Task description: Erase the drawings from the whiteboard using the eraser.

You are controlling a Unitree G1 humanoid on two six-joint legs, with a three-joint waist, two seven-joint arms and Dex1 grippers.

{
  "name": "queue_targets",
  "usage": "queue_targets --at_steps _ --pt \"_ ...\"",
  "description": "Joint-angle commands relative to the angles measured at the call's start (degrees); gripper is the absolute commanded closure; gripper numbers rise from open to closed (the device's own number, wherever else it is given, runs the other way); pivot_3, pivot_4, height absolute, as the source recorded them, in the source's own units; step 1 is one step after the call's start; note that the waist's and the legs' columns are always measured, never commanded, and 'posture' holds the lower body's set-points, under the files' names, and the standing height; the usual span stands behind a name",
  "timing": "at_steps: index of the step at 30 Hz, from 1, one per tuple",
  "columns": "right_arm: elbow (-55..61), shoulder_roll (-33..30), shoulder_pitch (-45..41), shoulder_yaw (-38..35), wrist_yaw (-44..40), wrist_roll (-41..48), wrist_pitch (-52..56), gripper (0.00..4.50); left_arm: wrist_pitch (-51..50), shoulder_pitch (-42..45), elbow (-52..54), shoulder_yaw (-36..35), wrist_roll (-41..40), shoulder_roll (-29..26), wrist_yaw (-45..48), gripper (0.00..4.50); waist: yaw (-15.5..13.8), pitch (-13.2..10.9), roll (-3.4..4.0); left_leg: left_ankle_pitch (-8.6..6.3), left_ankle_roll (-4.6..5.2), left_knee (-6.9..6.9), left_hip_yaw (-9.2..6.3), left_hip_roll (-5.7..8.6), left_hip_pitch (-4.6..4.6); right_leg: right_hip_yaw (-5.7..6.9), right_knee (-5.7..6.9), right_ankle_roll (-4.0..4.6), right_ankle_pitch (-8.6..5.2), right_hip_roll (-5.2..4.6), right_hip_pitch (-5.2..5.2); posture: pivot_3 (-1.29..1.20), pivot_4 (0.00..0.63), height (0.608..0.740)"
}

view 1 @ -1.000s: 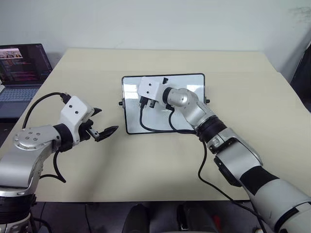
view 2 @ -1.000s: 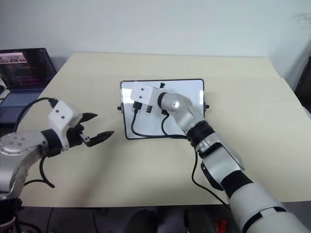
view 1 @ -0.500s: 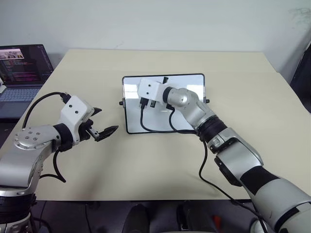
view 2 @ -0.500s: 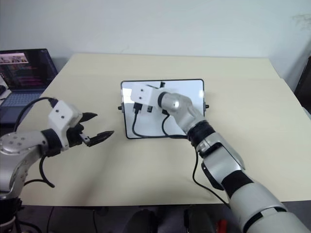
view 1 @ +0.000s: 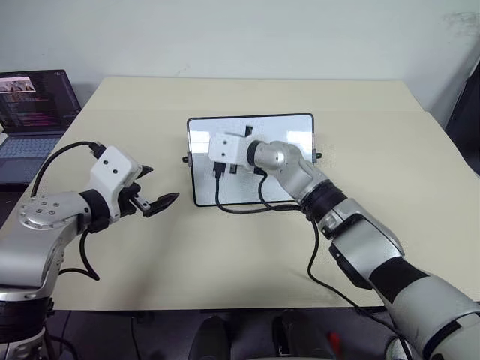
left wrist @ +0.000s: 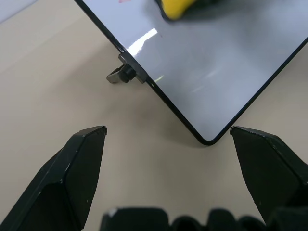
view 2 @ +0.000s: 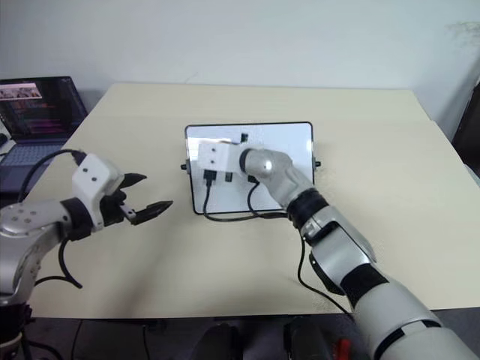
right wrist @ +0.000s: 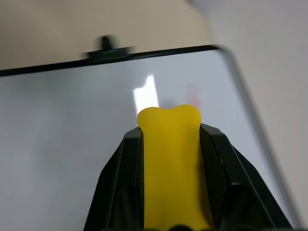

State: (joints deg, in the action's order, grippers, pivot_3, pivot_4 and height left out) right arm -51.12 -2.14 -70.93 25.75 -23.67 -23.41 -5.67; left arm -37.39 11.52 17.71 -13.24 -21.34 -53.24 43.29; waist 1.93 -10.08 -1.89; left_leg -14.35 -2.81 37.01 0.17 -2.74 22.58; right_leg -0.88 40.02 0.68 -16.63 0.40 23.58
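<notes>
Wiping is the step in hand: in the head view the right gripper [view 1: 220,166] is over the left part of the whiteboard [view 1: 300,127], while the left gripper [view 1: 154,189] hangs open and empty beside the board's left edge. In the right wrist view its fingers [right wrist: 219,159] are closed on the yellow eraser [right wrist: 172,163], and a faint red mark [right wrist: 193,94] lies just ahead of it, so the next move should probably push the eraser forward over it.

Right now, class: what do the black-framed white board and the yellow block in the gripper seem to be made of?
Black-framed white board: glossy, smooth coated surface, judging by bright reflections; frame probably plastic. Yellow block: matte, rounded edges, possibly foam or soft plastic.
</notes>
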Motion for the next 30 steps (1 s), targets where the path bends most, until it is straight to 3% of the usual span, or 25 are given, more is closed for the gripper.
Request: queue_targets --at_steps 1,5,10,17,25,30 --pt "-1.06 1.81 -2.90 -1.92 2.04 1.07 -2.06 3.27 0.48 1.42 0.49 -1.95 0.38 -1.41 0.07 0.00 -0.01 0.00 0.00 0.00 0.00 -0.02 0.00 0.00 0.01 0.00 -0.04 0.00 0.00 0.00 0.00 0.00 0.150 0.740" --pt "-3.21 5.07 -2.64 -2.50 -2.42 2.84 -0.54 3.27 0.61 1.25 0.07 -2.19 0.35 -1.92 0.37 0.00 0.14 0.00 0.00 -0.02 0.00 -0.06 0.06 -0.04 0.17 -0.04 -0.14 0.02 -0.05 0.00 0.13 0.00 0.150 0.740" --pt "-4.23 4.85 -1.80 -0.18 -10.27 1.73 1.41 3.27 0.43 1.52 -0.17 -2.32 0.17 -2.32 0.64 0.00 -0.01 0.00 -0.01 -0.02 -0.01 -0.05 0.08 -0.04 0.46 -0.06 -0.10 0.02 -0.05 -0.01 0.44 0.00 0.150 0.740" --pt "-7.86 5.29 -7.09 -3.32 3.03 1.70 -1.54 3.27 0.69 2.46 -1.08 -1.83 0.09 -2.84 1.58 0.00 0.03 -0.01 -0.01 -0.01 -0.01 -0.03 0.07 -0.03 0.41 -0.04 0.01 0.03 -0.05 -0.01 0.45 0.00 0.150 0.740" --pt "-10.33 5.90 -5.62 -1.83 -8.21 2.68 0.62 3.27 0.82 3.88 -1.56 -1.18 0.22 -2.71 1.88 0.00 0.07 0.00 -0.02 -0.02 -0.01 -0.05 0.15 -0.03 0.42 -0.11 -0.06 0.03 -0.05 -0.01 0.46 0.00 0.150 0.740" --pt "-11.09 6.61 -7.71 -4.26 1.05 2.57 -0.98 3.27 0.66 3.72 -1.20 -1.21 -0.03 -2.65 2.07 0.00 0.05 0.00 -0.02 -0.01 -0.01 -0.04 0.10 -0.04 0.41 -0.07 0.01 0.03 -0.05 -0.01 0.46 0.00 0.150 0.740"
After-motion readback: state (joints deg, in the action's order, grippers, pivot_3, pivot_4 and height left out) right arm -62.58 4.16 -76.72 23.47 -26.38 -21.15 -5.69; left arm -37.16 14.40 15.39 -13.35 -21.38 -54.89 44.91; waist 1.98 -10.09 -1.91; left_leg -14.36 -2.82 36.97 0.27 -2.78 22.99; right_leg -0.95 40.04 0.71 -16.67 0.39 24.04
